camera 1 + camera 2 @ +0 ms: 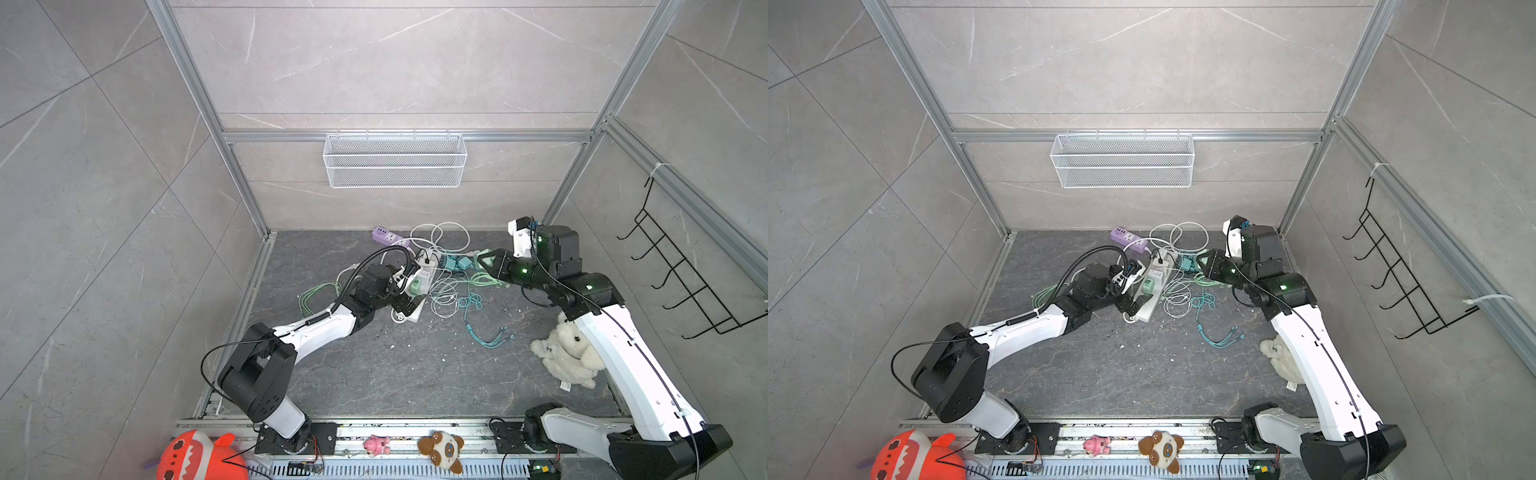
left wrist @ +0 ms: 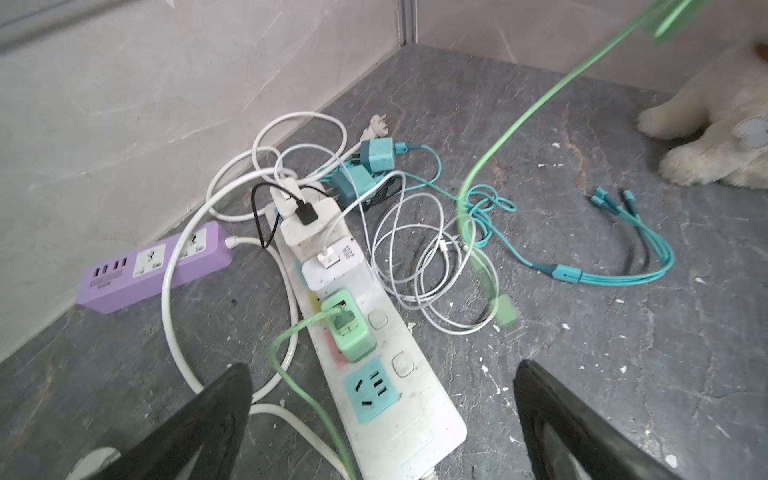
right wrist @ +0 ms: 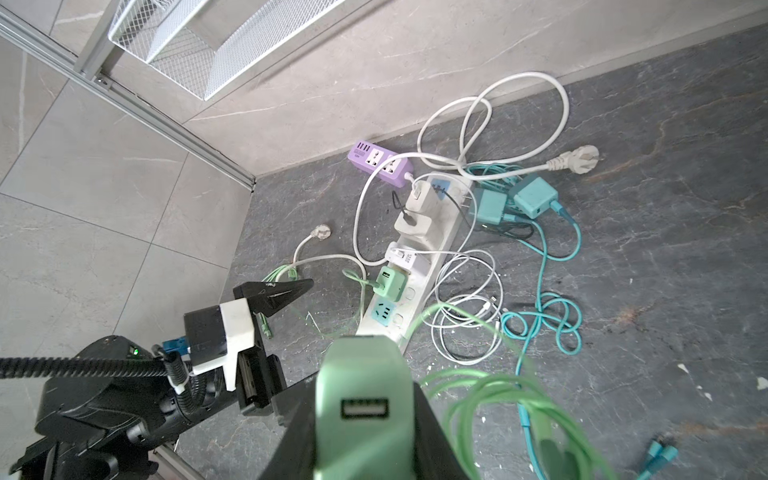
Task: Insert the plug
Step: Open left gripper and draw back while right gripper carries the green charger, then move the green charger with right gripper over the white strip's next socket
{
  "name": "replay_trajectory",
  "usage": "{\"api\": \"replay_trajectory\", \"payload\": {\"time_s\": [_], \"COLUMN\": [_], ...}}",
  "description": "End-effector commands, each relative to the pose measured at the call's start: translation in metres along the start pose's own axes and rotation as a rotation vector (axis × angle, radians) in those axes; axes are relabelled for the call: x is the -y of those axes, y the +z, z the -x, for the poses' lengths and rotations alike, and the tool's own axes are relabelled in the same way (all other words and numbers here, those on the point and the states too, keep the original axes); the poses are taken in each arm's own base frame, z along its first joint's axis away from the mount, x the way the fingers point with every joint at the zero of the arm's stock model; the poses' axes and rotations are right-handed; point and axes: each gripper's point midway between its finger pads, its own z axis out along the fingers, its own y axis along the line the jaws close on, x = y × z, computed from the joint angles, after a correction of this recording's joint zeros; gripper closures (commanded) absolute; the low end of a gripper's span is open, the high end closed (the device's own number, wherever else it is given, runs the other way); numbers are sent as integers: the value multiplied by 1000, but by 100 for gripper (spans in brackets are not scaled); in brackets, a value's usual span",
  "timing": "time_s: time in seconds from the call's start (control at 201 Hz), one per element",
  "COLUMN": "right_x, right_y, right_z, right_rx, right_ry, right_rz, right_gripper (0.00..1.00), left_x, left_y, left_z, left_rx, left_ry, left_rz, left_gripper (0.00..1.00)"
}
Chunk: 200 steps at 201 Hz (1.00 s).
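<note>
- Right gripper (image 3: 363, 374): fingers clenched on the plug (image 3: 365, 415), a pale green block with its USB port facing the wrist camera.
- The plug is up off the counter (image 1: 374, 374), at the right of the cable heap. In both top views the right gripper is just right of two teal adapters (image 1: 457, 262).
- A green cable (image 3: 478, 386) loops beside the plug (blurred, close to the lens).
- Left gripper (image 2: 382, 370): fingers released and spread wide, one to each side of the near end of the strip (image 2: 415, 432), holding nothing. Whether they touch it, cannot tell.
- The strip is white and lies on the counter far of centre, running near to far.
- Its nearest socket (image 2: 372, 390) is teal-faced and bare.
- In the next socket farther along is a seated plug (image 2: 349, 332), also green, with a green lead running off to the left.
- Beyond that are two white chargers (image 2: 332, 266), the farther one with a black connector (image 2: 306, 214) stuck in it.
- A purple strip (image 2: 153, 266) lies by the far wall, left of the white strip's far end.
- White cables (image 2: 415, 257) are coiled just right of the strip. A teal multi-head cable (image 2: 602, 274) is farther right.
- A white plush (image 1: 565, 353) lies at the right of the counter, beside the right arm.
</note>
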Motion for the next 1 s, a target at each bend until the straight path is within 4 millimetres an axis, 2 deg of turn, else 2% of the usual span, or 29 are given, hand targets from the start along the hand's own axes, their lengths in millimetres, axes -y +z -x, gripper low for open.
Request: {"api": "replay_trajectory", "payload": {"time_s": [0.0,0.085,0.174,0.244,0.373,0.508,0.647,0.747,0.796,0.886,0.99], "right_x": [18,19,8,7,23,20,6,1,-3,-8,-11], "right_y": [-13,-22,-6,15,45,82,123,149,159,173,189], "right_z": [17,28,18,2,-28,-70,-111,-133,-140,-149,-152], "right_rx": [79,99,5,-63,-123,-189,-234,-265,-272,-280,-279], "right_ry": [-10,-6,-2,28,90,91,72,68,70,62,51], "right_rz": [-89,-80,1,59,63,28,-47,-122,-142,-168,-202], "right_gripper": [91,89,89,89,89,89,89,90,91,91,90], "left_x": [-15,-22,-32,-44,-66,-83,-88,-83,-81,-75,-72], "left_y": [6,10,11,12,13,12,25,38,42,44,43], "left_z": [-7,-16,-20,-27,-47,-62,-78,-82,-80,-74,-82], "left_rx": [-36,-49,-48,-72,-107,-72,-45,-3,25,54,7], "left_ry": [-13,-42,-67,-112,-196,-300,-338,-417,-444,-464,-499], "left_rz": [68,87,121,152,223,228,192,95,70,22,19], "left_gripper": [0,0,0,0,1,2,3,11,16,16,17]}}
